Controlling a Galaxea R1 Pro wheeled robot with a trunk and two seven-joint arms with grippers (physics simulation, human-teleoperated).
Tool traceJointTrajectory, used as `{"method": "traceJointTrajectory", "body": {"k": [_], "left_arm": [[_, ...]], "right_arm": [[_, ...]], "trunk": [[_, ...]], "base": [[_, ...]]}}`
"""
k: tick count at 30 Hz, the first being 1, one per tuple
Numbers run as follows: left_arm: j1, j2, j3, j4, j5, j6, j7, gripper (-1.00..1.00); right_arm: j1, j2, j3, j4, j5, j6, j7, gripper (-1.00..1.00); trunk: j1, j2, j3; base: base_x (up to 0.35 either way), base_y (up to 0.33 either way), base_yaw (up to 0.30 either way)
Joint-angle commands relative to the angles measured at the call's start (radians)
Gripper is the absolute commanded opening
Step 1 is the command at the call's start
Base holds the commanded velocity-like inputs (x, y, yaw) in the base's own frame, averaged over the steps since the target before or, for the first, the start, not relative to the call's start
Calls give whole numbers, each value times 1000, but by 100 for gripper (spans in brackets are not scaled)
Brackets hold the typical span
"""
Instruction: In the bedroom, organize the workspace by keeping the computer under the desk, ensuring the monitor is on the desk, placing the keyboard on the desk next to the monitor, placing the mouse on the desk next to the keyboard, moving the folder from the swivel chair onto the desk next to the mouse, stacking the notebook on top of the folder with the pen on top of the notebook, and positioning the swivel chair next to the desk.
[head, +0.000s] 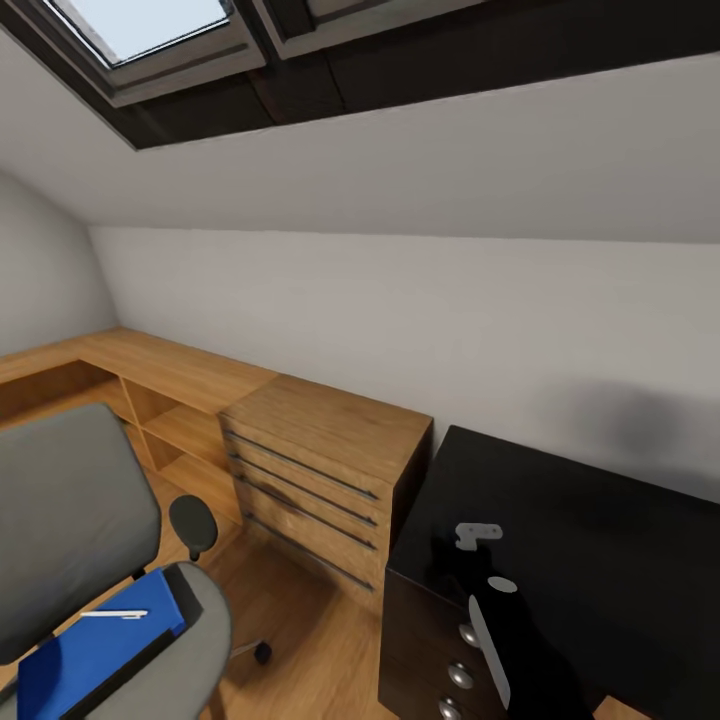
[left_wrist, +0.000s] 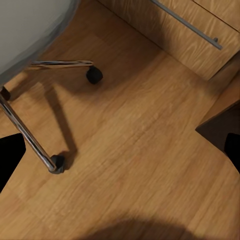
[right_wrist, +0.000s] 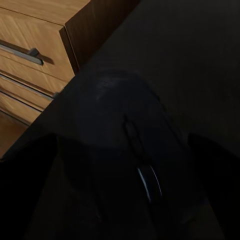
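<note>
The head view shows the blue folder (head: 95, 640) with the pen (head: 113, 614) on the swivel chair (head: 80, 560), beside the black table (head: 590, 520). Left wrist view: wooden floor (left_wrist: 140, 150), chair casters. Right wrist view: a black mouse (right_wrist: 125, 150) close between the fingers; whether they grip it cannot be told.

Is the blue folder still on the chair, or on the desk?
On the chair. The folder lies flat on the swivel chair seat, with the pen on it.

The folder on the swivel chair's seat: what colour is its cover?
Bright blue; the folder shows best in the head view, with a white pen on it.
</note>
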Motion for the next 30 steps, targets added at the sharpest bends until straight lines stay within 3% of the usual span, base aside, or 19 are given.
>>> {"method": "traceJointTrajectory", "body": {"k": [1,16,25,30], "left_arm": [[-1,1,-8,0,6,-4,7,100],[-1,1,-8,0,6,-4,7,100],[-1,1,-8,0,6,-4,7,100],[-1,1,-8,0,6,-4,8,100]], "right_arm": [[-1,1,-2,-2,8,6,1,-100],[-1,1,-1,-1,8,6,1,-100],[-1,1,-1,-1,8,6,1,-100],[-1,1,-1,-1,8,6,1,-100]], "trunk": [[4,-8,-4],[61,-113,-51],[61,-113,-51],[81,-148,-67]], "base": [[0,0,0],[0,0,0],[0,0,0],[0,0,0]]}}
